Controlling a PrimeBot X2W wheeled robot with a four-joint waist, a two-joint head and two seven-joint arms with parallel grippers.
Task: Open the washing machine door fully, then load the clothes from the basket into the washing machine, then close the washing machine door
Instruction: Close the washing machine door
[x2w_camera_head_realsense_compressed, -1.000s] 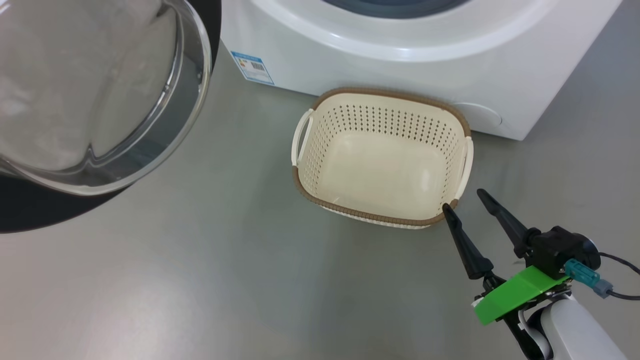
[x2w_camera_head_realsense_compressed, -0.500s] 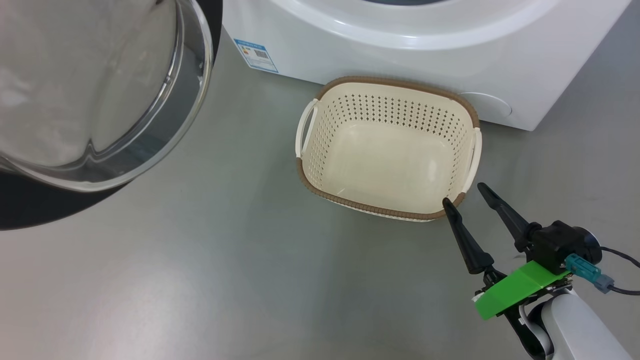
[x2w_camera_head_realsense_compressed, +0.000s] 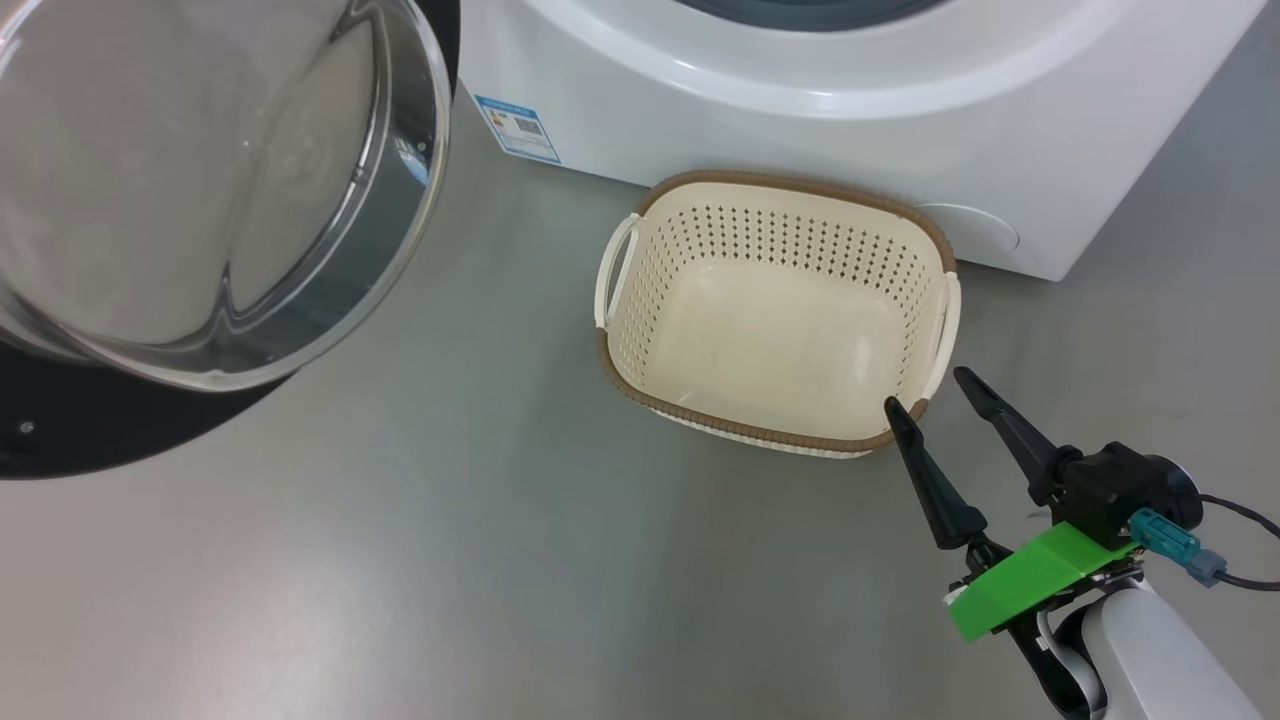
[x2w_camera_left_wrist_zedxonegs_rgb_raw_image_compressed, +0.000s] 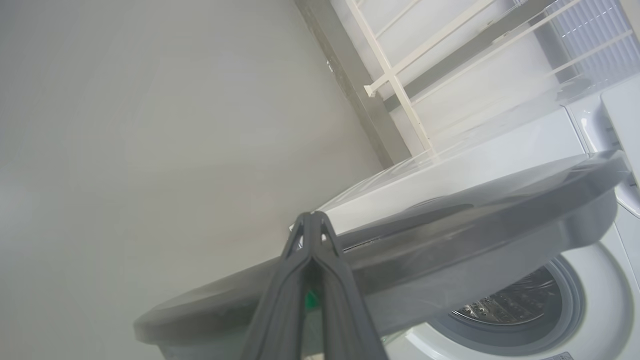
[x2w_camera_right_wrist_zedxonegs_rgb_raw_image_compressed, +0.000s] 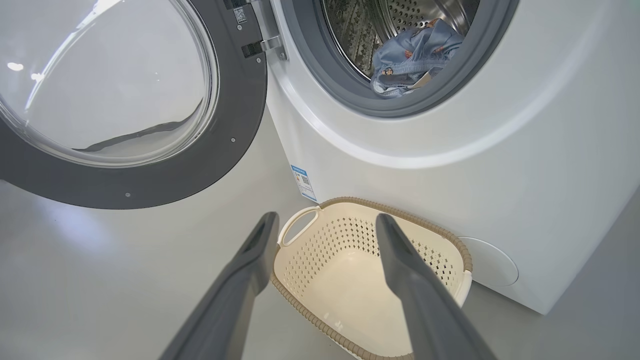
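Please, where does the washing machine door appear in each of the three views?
Head view: washing machine door at upper left, inner side facing the camera.
Left wrist view: edge-on, a grey band from lower left to right edge.
Right wrist view: upper left, swung open.
Shared landmark: the white washing machine.

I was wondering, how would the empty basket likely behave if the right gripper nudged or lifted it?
The basket looks empty and thin-walled with perforations, so it is probably light and would likely slide on the smooth floor. Its moulded plastic probably stays fairly stiff. Lifted by one handle alone, it may well tilt.
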